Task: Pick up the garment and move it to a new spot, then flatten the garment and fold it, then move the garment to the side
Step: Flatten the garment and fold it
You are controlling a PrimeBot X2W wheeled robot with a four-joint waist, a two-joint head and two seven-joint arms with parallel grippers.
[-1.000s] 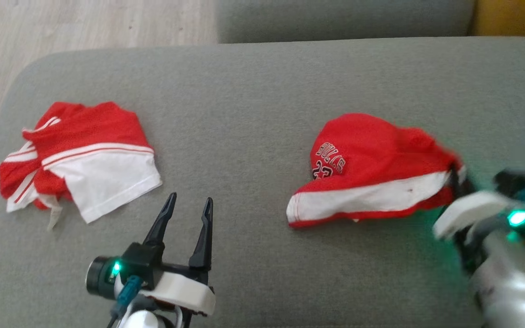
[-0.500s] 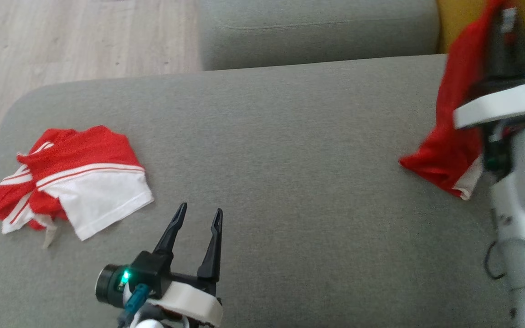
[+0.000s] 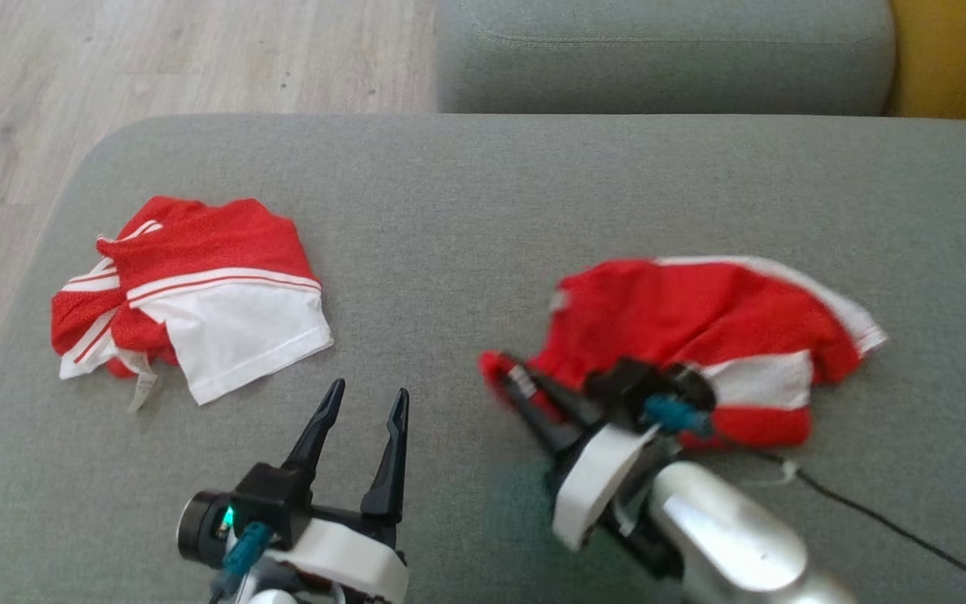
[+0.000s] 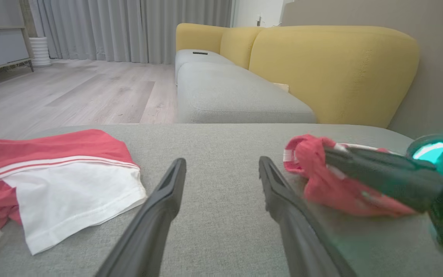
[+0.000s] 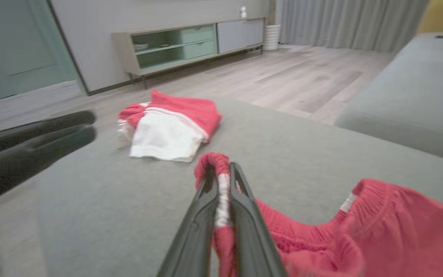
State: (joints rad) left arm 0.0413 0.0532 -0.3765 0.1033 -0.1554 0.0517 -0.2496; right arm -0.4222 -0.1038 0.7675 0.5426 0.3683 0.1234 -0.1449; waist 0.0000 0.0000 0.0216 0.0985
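Two red-and-white pieces of clothing lie on the grey cushion [image 3: 466,201]. Far left is the folded garment [image 3: 206,310], white panel up, well apart from both my claws. Next comes my left claw [image 3: 369,391], over bare cushion, its fingers spread wide and holding nothing. To its right, my right claw [image 3: 506,375] is pressed together on the red elastic hem of the garment [image 3: 701,327], pinching a small fold of it. The rest of the garment lies crumpled on the cushion beyond and to the right of that claw, a white stripe along its far edge.
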